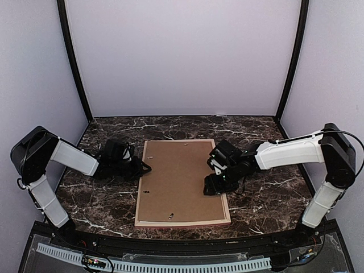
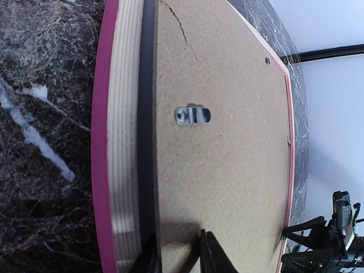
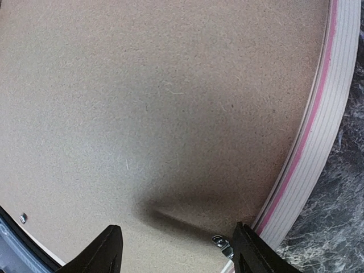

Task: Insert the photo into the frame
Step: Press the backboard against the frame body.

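The frame (image 1: 182,223), salmon pink, lies face down at the table's middle, and the plain brown backing board (image 1: 179,179) fills its back. The photo is hidden. My left gripper (image 1: 142,168) is at the frame's left rail. In the left wrist view (image 2: 179,256) its jaws stand a little apart, one finger over the dark gap beside the rail (image 2: 122,142), the other over the board (image 2: 227,187). My right gripper (image 1: 213,185) hovers wide open over the board (image 3: 142,102) near the right rail (image 3: 335,131); it holds nothing in the right wrist view (image 3: 176,253).
A small metal turn tab (image 3: 222,243) sits by my right gripper's right finger. Another metal turn tab (image 2: 192,115) shows on the board. The dark marble table (image 1: 267,199) surrounds the frame. White walls and black posts (image 1: 74,62) close the back and sides.
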Tool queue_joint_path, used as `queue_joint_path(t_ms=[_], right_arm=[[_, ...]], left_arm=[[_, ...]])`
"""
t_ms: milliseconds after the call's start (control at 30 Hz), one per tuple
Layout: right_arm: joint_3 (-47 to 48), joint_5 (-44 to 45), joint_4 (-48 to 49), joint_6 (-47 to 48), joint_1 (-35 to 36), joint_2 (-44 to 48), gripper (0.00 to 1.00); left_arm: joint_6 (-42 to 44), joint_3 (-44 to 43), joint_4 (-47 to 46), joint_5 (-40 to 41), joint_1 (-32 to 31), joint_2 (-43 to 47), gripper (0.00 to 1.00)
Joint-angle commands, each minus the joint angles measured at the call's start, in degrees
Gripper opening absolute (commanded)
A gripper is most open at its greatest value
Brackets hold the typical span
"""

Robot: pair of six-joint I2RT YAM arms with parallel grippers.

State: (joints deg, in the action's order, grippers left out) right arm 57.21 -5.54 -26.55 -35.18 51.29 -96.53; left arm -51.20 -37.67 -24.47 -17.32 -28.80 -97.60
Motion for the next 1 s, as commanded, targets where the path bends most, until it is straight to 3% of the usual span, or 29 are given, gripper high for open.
queue_joint_path(t_ms=[0, 967], right_arm=[[-1.2, -2.5, -2.2, -4.2, 1.0, 0.4, 0.67], [-7.4, -5.3, 1.9, -14.8, 1.0, 5.0, 0.72]], left_arm=[[0.9, 0.8, 4.5, 3.8, -0.4, 0.4, 0.22], [-3.0, 4.6, 2.6, 7.8, -1.1, 3.3, 0.18]])
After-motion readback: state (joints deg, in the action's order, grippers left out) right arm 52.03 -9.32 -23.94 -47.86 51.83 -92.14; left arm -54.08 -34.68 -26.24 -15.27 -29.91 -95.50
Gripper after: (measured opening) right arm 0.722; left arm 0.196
